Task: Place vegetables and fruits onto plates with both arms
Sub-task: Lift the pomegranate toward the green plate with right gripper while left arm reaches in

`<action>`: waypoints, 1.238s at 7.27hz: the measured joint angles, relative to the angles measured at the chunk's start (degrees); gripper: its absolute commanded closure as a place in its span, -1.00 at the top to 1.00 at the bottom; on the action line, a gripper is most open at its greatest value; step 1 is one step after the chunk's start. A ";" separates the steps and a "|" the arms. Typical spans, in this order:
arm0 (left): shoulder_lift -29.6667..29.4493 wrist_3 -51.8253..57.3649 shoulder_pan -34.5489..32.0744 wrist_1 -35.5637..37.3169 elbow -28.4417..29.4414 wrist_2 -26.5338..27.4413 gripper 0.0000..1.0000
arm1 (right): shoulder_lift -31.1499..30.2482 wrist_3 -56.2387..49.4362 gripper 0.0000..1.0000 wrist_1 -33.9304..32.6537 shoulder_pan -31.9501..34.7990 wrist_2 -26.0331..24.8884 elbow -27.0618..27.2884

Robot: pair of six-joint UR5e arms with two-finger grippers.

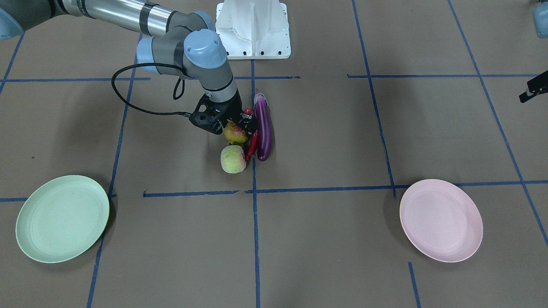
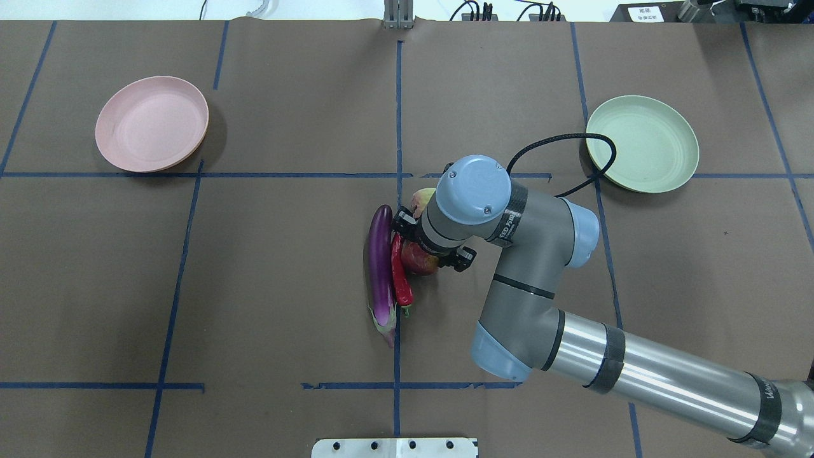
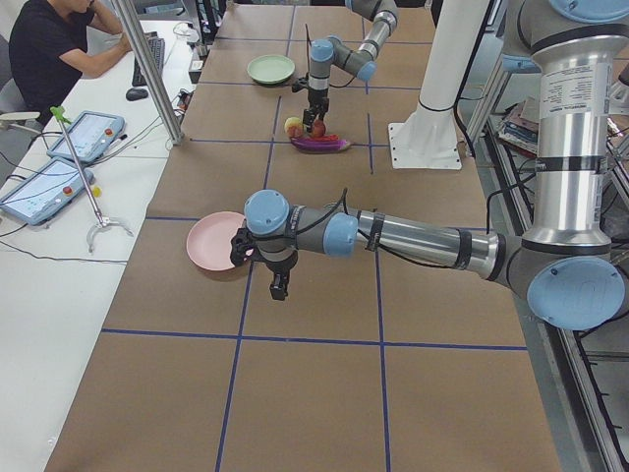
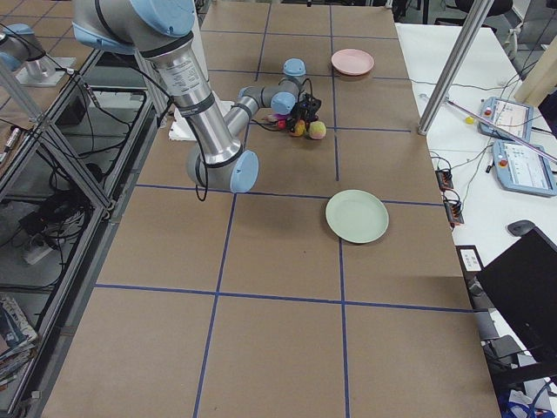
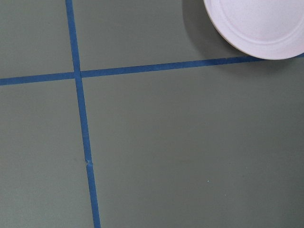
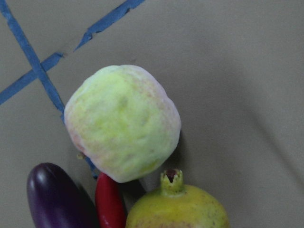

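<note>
While both plates sit bare, you count nothing as placed yet.
- Far left, overhead view: pink plate [image 2: 151, 124], empty. Left arm [image 3: 393, 236] hangs near it over bare tabletop [image 2: 286, 286]; jaws apart.
- Centre: eggplant [image 2: 380, 267], chili pepper [image 2: 400, 273] lying against it, pomegranate [image 2: 421, 261], peach [image 2: 420, 198], one tight cluster.
- Right arm [image 2: 528, 267] down over pomegranate; jaws seem to flank it, clamped or not you cannot tell.
- Far right: green plate [image 2: 642, 143], empty.
- Left for you, by my reading: all four placements.
</note>
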 measured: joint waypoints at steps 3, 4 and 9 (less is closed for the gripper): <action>-1.07 -0.02 2.14 -1.18 0.23 -0.12 1.00 | -5.55 -0.52 -0.85 -0.17 0.96 0.83 7.27; -2.22 -1.91 4.66 -3.19 0.52 -0.23 1.00 | -10.11 -1.14 -0.84 -0.21 2.22 2.26 12.34; -15.96 -35.66 22.21 -14.96 0.68 0.16 1.00 | -26.33 -28.35 -0.83 -0.20 17.82 5.87 15.92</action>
